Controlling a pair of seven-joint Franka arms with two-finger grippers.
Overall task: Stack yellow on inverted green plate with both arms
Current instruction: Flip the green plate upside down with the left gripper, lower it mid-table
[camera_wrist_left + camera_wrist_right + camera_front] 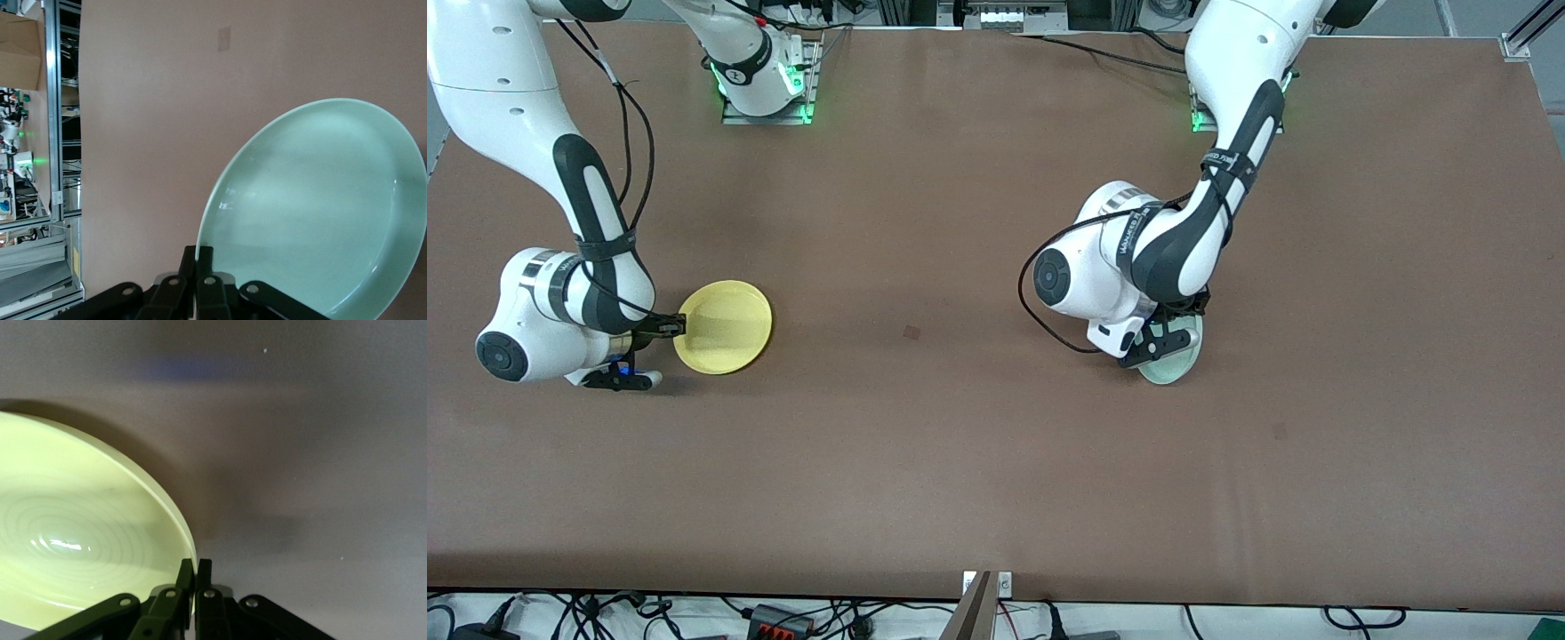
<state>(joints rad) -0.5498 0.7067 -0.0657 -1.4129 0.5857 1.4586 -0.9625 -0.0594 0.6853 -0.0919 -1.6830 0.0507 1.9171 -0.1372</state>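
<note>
While both arms bend low, left pincer (pixel 1172 342) clamps green plate (pixel 1178 360), right pincer (pixel 679 327) clamps yellow (pixel 725 327) rim.

table: brown cloth (pixel 960 427) | front edge: cables (pixel 783 618)

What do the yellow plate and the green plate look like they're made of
Yellow plate: probably smooth plastic, semi-gloss; in the right wrist view it shows a soft highlight and faint moulded rings. Green plate: likely the same plastic, with a satin sheen and an even mint colour. Melamine is possible; looks alone can't settle it.
</note>
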